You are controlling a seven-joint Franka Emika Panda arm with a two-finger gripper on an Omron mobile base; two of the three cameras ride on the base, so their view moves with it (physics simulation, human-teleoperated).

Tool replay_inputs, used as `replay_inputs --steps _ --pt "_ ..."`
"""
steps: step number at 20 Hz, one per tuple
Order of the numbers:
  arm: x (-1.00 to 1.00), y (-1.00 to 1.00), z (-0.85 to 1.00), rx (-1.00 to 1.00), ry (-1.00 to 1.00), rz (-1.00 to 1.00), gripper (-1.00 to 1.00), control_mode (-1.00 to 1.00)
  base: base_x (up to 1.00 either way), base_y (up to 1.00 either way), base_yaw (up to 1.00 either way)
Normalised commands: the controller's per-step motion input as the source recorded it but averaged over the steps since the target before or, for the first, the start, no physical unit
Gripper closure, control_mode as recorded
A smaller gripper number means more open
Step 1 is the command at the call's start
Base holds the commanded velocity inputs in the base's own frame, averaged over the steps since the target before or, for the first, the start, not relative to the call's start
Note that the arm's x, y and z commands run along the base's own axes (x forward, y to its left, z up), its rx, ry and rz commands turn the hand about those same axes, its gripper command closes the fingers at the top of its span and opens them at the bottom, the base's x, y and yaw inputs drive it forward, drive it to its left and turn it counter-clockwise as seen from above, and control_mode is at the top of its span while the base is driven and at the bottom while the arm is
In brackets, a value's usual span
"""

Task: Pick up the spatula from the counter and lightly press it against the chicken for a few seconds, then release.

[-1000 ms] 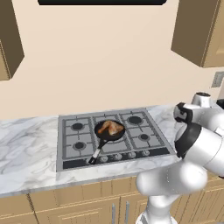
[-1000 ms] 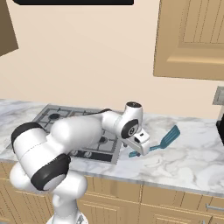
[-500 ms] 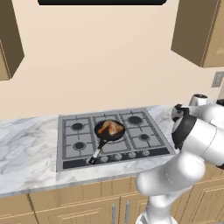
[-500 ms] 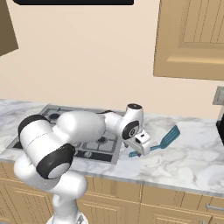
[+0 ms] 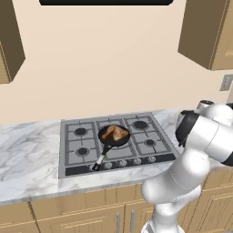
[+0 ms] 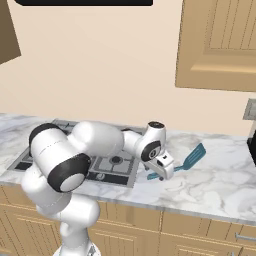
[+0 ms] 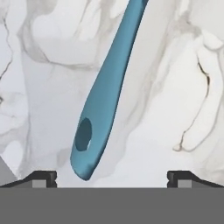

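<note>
The gripper (image 7: pixel 112 178) hung low over the marble counter (image 7: pixel 175 87), its 2 fingertips (image 7: pixel 43 177) spread wide apart and holding nothing. The butt end of the teal spatula (image 7: pixel 104 94), with its hanging hole, lay between them. It was closer to the tip on the left of the hand view and touched neither. In the right base view the gripper sat just off the right edge of the cooktop (image 6: pixel 107 169), over the spatula's handle. The spatula lay flat on the counter, its blade pointing away from the cooktop, farther right and toward the wall. At the middle of the cooktop stood 1 black pan (image 5: pixel 125 141) holding the chicken (image 5: pixel 114 133), its handle angled toward the cooktop's front edge.
</note>
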Motion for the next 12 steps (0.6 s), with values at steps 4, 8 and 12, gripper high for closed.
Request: replay_inputs --steps 4,8,12 --pt "0.12 -0.09 -0.12 0.00 0.00 0.00 -1.00 -1.00 0.00 0.00 0.00" --pt "0.18 -0.05 -0.12 0.00 0.00 0.00 -1.00 -1.00 0.00 0.00 0.00" --pt "0.19 -0.01 -0.13 0.00 0.00 0.00 -1.00 -1.00 0.00 0.00 0.00"
